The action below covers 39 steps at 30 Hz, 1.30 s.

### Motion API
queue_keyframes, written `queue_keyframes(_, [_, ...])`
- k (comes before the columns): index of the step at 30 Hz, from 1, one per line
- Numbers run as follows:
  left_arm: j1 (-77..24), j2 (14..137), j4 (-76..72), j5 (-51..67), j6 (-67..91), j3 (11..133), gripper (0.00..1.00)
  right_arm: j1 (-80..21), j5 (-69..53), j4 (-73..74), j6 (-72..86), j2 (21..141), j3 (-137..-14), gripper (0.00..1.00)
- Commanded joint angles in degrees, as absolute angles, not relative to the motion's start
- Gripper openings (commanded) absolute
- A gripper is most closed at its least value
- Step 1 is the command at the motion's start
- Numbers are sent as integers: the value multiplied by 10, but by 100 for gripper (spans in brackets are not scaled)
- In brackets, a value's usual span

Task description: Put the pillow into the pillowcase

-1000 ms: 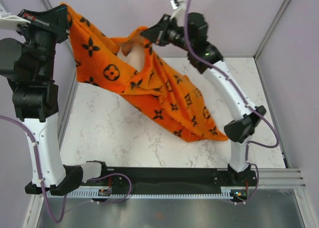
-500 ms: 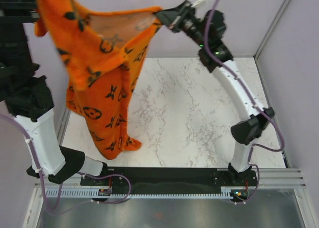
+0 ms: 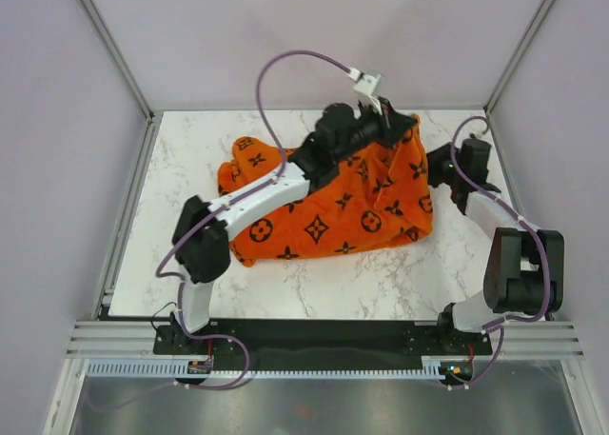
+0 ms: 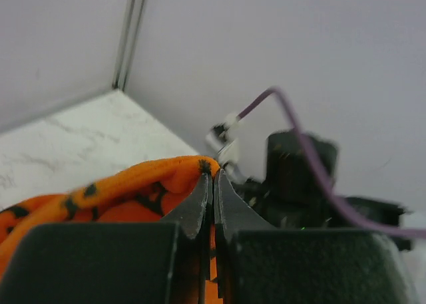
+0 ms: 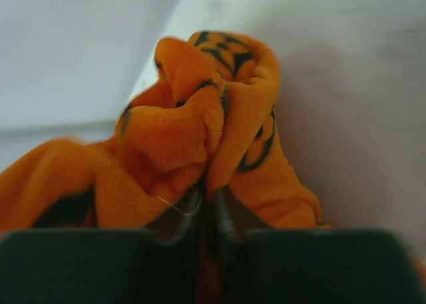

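The orange pillowcase (image 3: 333,211) with black motifs lies bulky and wrinkled on the table, across the middle and back. The pillow is hidden; no cream fabric shows in any view. My left arm reaches across the case, and my left gripper (image 3: 395,128) is at its far right top corner. In the left wrist view the gripper (image 4: 213,174) is shut on a folded orange edge (image 4: 133,184). My right gripper (image 3: 433,166) is at the case's right edge. In the right wrist view it (image 5: 213,194) is slightly open around bunched orange plush (image 5: 173,131).
The white marble tabletop (image 3: 190,168) is bounded by pale lavender walls and metal frame posts (image 3: 109,45). My left arm's purple cable (image 3: 276,69) loops above the case. My right arm's wrist (image 4: 299,164) sits close behind the left gripper's tips.
Both arms held the case hanging high in the air, first stretched across the middle, then swung left. Now they have come down to the back right and the case lies on the table.
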<state>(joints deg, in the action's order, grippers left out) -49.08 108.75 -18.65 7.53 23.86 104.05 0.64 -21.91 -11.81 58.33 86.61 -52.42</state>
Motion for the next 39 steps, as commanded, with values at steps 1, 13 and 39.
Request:
queue_keyframes(1, [-529,1125,-272,61,257,1077,2,93,-219,-81,522,788,-537,38])
queue_keyframes(13, [-566,1268,-278,58,313,1194,2,170,83,278,341,695,-763,98])
queue_keyframes(39, [-606,1215,-180,18,215,1180,100,182,-31,301,259,693,-807,98])
